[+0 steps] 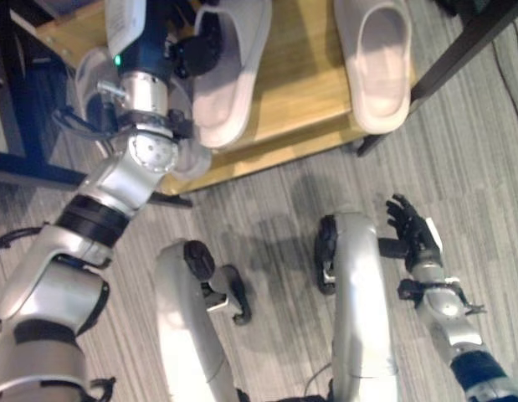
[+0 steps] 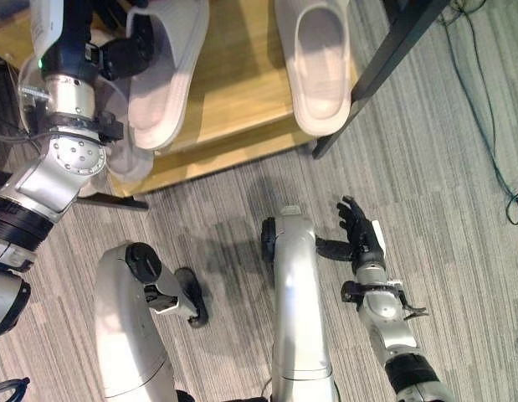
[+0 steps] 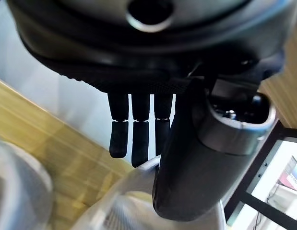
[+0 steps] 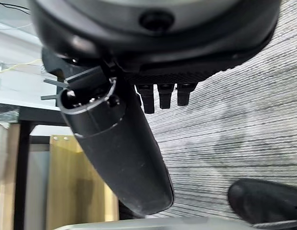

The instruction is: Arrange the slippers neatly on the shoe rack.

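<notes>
Squaring up the left slipper (image 1: pixel 229 67) on the shoe rack (image 1: pixel 305 100) looks like the step in hand. Left hand (image 1: pixel 196 46) at that slipper's left edge, dark fingers against its side near the opening. Fingers (image 3: pixel 134 139) look fairly straight in the wrist view, thumb alongside, slipper rim just below them; can't tell for sure whether anything's actually pinched, prob. just touching/pushing.

To do it well: nudge, don't grab. Left slipper sits tilted, heel overhanging the shelf front edge w/ toe end angled off to the right. Needs a push back onto the wood and a slight rotation so it runs parallel w/ the right slipper (image 1: pixel 374 59). Keep pressure low on the side wall; soft foam, likely to flex or skid. Watch the front edge, could tip off.

Right slipper: well apart from its mate, roughly straight, heel just over the front lip too; prob. wants a small push back afterwards.

Right hand (image 1: pixel 413 234) low over the carpet (image 1: pixel 267 193), fingers straight and spread, holding nothing, well away from both slippers.
</notes>
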Controlling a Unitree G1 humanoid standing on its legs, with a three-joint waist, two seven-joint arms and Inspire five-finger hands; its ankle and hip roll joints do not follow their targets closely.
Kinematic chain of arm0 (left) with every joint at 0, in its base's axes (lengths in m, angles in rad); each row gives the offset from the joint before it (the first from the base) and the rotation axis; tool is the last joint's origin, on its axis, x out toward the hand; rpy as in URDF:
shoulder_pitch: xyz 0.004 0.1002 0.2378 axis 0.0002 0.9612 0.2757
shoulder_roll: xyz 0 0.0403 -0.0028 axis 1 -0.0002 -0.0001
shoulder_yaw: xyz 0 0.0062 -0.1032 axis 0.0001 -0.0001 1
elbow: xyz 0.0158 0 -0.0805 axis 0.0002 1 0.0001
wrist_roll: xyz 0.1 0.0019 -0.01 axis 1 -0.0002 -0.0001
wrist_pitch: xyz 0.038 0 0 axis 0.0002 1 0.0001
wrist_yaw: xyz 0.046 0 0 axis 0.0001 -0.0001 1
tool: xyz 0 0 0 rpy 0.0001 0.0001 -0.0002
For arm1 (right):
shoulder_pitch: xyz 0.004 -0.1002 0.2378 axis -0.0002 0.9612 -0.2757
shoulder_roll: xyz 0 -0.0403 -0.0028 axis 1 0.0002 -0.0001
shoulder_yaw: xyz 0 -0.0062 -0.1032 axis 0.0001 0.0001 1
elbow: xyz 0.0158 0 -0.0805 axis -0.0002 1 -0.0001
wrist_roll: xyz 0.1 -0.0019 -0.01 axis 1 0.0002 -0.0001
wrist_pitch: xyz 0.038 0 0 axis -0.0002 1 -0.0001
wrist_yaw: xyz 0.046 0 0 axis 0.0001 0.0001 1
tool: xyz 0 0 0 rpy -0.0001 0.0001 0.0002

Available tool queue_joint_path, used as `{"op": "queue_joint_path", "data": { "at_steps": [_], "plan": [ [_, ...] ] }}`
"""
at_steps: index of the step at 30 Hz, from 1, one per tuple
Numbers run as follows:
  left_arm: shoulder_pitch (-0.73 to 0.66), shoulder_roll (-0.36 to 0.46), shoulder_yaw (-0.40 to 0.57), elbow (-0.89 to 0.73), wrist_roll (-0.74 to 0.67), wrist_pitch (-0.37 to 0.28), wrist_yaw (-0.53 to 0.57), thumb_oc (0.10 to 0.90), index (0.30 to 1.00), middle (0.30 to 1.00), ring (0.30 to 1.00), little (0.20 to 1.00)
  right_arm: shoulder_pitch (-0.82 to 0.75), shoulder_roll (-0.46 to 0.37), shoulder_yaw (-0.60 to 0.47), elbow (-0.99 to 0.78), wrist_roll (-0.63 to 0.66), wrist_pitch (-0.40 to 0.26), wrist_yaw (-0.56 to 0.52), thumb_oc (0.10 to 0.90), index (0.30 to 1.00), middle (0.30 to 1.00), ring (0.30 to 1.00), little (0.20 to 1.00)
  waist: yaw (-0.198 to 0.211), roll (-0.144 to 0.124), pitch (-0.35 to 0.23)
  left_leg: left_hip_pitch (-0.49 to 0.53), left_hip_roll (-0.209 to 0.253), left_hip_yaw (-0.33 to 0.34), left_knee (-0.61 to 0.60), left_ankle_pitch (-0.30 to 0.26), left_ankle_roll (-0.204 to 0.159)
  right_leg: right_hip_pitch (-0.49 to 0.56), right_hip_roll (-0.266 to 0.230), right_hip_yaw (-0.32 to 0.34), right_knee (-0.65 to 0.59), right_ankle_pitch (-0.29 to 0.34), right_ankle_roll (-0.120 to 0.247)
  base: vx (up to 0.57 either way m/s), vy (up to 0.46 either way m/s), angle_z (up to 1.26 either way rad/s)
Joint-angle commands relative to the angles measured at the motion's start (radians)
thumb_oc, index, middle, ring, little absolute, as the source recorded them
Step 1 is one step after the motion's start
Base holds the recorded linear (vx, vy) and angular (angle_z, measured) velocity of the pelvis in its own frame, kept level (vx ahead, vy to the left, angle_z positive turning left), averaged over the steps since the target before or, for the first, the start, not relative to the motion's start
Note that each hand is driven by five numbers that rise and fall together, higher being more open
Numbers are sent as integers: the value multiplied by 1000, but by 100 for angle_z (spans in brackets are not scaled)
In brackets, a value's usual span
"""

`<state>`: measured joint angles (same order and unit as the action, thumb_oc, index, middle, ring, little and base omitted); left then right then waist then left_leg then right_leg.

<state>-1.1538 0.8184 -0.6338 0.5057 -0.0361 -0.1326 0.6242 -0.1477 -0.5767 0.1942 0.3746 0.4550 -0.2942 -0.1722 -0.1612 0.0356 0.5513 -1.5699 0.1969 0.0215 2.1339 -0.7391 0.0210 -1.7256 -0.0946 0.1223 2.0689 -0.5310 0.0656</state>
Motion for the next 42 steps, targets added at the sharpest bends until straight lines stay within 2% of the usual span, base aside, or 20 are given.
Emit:
{"op": "queue_joint_path", "data": {
  "at_steps": [1, 5, 11, 12, 13, 14, 18, 22, 33, 42],
  "plan": [
    [-253, 42, 1, 54, -40, -67, 53, 400, 300, 300, 300, 300, 29, -64, -13, -158, 17, -78, 0, 800, 900, 900, 900, 900, -31, 24, -31, 0, -13, -89, -31, -1, -14, 156, -31, 43, 109, -240, 64, 46, 50, -15],
    [-276, -1, -18, 98, -55, -62, 30, 400, 300, 300, 300, 300, 43, -69, -11, -155, 11, -79, -3, 800, 900, 900, 900, 900, -43, 31, -31, 0, -16, -78, -11, -9, -10, 156, -35, 61, 130, -245, 67, 43, 40, -8],
    [-293, -111, -22, 83, -49, -61, 14, 400, 300, 300, 300, 300, 44, -71, -1, -127, 2, -72, -7, 800, 900, 900, 900, 900, -51, 26, -31, 0, -38, -52, 14, -23, -9, 156, -43, 98, 176, -250, 73, 17, 5, 6],
    [-294, -126, -21, 76, -47, -60, 13, 417, 326, 326, 326, 326, 42, -70, 3, -123, 1, -70, -7, 800, 900, 900, 900, 900, -50, 24, -31, 0, -41, -48, 19, -25, -11, 156, -44, 101, 181, -248, 73, 10, -27, 8],
    [-296, -143, -23, 73, -44, -56, 12, 690, 735, 735, 735, 735, 38, -70, 6, -118, -1, -70, -7, 800, 900, 900, 900, 900, -52, 20, -31, 0, -45, -45, 25, -27, -13, 156, -44, 109, 192, -250, 72, 8, -31, 10],
    [-301, -163, -24, 69, -45, -57, 8, 800, 900, 900, 900, 900, 33, -72, 11, -112, 1, -69, -6, 800, 900, 900, 900, 900, -52, 17, -31, 0, -49, -43, 29, -28, -16, 156, -47, 114, 202, -254, 70, 8, -21, 12],
    [-318, -202, -31, 74, -73, -61, -13, 800, 900, 900, 900, 900, 20, -76, 20, -94, 8, -63, -3, 800, 900, 900, 900, 900, -53, 8, -31, 0, -58, -32, 45, -36, -26, 156, -59, 129, 226, -259, 60, -7, -21, 8],
    [-313, -201, -33, 44, -85, -67, -34, 800, 900, 900, 900, 900, 17, -77, 23, -87, 3, -59, 2, 800, 900, 900, 900, 900, -45, 1, -31, 0, -63, -22, 50, -37, -39, 156, -70, 138, 241, -256, 49, -27, -42, 9],
    [-154, -125, 13, -97, -104, -88, -71, 800, 900, 900, 900, 900, 28, -81, 15, -87, -31, -49, -3, 800, 900, 900, 900, 900, -8, 2, -31, 0, -69, -20, 56, -45, -62, 156, -82, 137, 268, -259, 36, -18, -31, 7],
    [9, -73, 102, -246, -293, -169, -103, 800, 900, 900, 900, 900, 50, -72, 3, -80, -51, -36, -20, 800, 900, 900, 900, 900, 15, 6, -31, 0, -71, -23, 56, -52, -71, 156, -94, 132, 271, -262, 29, -8, -19, 3]
  ]
}}
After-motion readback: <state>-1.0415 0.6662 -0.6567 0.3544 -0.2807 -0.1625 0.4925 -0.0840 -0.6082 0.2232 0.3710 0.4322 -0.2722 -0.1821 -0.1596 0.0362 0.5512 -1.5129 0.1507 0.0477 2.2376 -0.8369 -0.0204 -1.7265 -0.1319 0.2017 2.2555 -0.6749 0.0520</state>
